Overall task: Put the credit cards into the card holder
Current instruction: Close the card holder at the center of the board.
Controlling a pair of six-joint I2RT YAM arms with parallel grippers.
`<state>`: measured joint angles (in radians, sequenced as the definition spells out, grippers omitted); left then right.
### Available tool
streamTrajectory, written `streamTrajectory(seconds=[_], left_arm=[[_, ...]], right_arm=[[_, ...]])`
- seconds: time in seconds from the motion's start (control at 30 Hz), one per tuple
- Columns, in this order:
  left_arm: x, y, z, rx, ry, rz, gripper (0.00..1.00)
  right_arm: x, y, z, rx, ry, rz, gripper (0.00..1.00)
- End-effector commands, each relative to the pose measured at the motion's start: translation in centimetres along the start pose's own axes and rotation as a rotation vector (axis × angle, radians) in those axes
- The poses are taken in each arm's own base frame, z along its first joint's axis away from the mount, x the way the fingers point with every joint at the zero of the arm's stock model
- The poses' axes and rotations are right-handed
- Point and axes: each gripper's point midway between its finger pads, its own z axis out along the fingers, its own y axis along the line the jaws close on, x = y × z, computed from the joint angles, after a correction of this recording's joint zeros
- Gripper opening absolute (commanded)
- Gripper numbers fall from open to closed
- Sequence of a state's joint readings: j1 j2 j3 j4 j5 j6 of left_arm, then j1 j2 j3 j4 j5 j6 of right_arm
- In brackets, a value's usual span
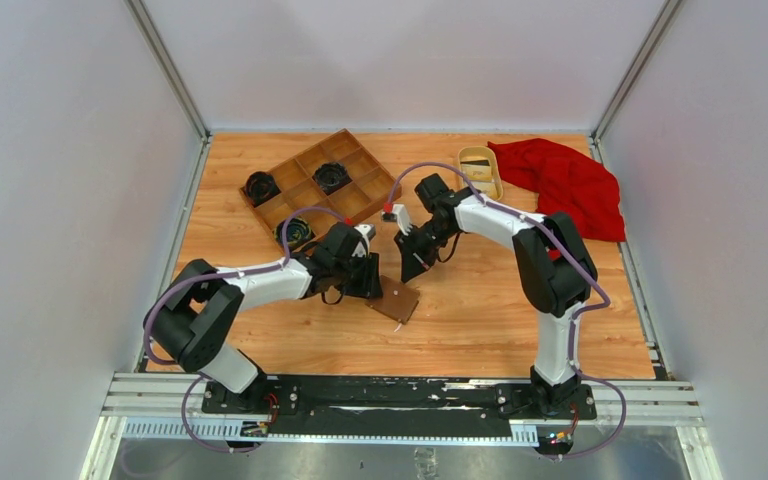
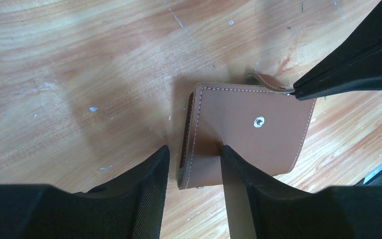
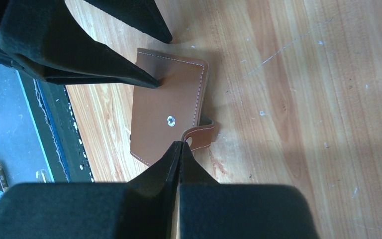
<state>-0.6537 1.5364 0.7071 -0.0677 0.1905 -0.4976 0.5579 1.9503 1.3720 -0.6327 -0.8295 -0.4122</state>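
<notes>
**Top view.** Card holder [image 1: 397, 300] lies folded on the counter [image 1: 480, 320], front middle, between my two arms. I can make out no credit cards. The yellow dish [image 1: 480, 170] holds something pale, too small to name. Wooden tray [image 1: 310, 185] and red cloth [image 1: 565, 185] sit at the back. Plain pale walls on three sides.

**Left wrist.** My left pincer [image 2: 194, 149] is half-wide, astride the holder's stitched edge, one finger over the wood and one on the cover. Not clamped.

**Right wrist.** My right pincer [image 3: 179, 144] is closed, tips at the loose strap tab [image 3: 201, 137]. Cannot tell whether it pinches the tab. The wood is scuffed and flecked white.

**Judgement.** Opening step only. No card is in, so all the loading is left.
</notes>
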Motion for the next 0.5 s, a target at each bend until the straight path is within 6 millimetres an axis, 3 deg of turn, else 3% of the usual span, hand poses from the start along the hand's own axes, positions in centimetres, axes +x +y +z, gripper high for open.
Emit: streamTrajectory(seconds=[0.0,0.1,0.17,0.33,0.47], left_arm=[[1.2,1.7,1.0,-0.092,0.018,-0.018,0.46],[1.9,2.4,1.3,-0.115,0.03,-0.021,0.42],[2.3,2.6,1.5,-0.117,0.038,-0.027,0.42],[2.9,2.4,1.8,-0.097,0.05,-0.04,0.4],[2.9,2.2,1.7,-0.088,0.048,-0.048,0.4]], right_arm=[[-0.3,1.1,-0.3,0.018,0.03,-0.042,0.0],[-0.2,0.6,-0.5,0.049,0.041,-0.043,0.0],[-0.3,1.3,-0.3,0.014,0.031,-0.037,0.0],[0.3,2.5,1.2,-0.038,0.057,-0.026,0.0],[1.0,2.1,2.0,-0.036,0.085,-0.001,0.0]])
